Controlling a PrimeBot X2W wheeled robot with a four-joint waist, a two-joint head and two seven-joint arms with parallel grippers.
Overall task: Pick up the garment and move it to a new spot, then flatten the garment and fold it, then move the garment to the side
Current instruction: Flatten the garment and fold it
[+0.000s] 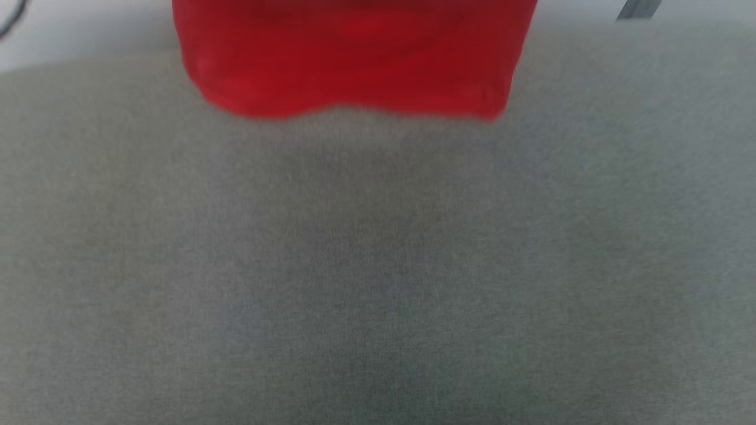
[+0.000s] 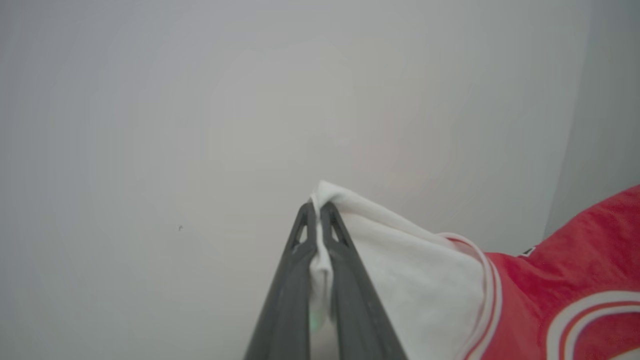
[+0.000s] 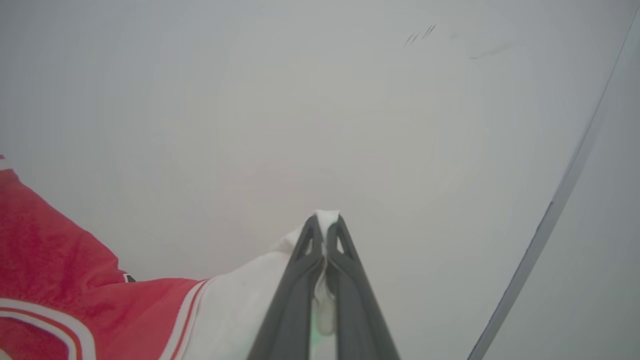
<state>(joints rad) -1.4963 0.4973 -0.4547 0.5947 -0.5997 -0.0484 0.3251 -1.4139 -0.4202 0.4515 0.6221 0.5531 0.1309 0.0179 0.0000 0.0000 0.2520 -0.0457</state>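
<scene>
the red garment hangs up at the far edge of the grey cloth surface, its hem loose above it, while the left gripper and the right gripper each pinch a white side panel tight between closed fingers.

Soft, even light; blur smears the red fabric garment and its faint shadow on grey woven cloth.
</scene>
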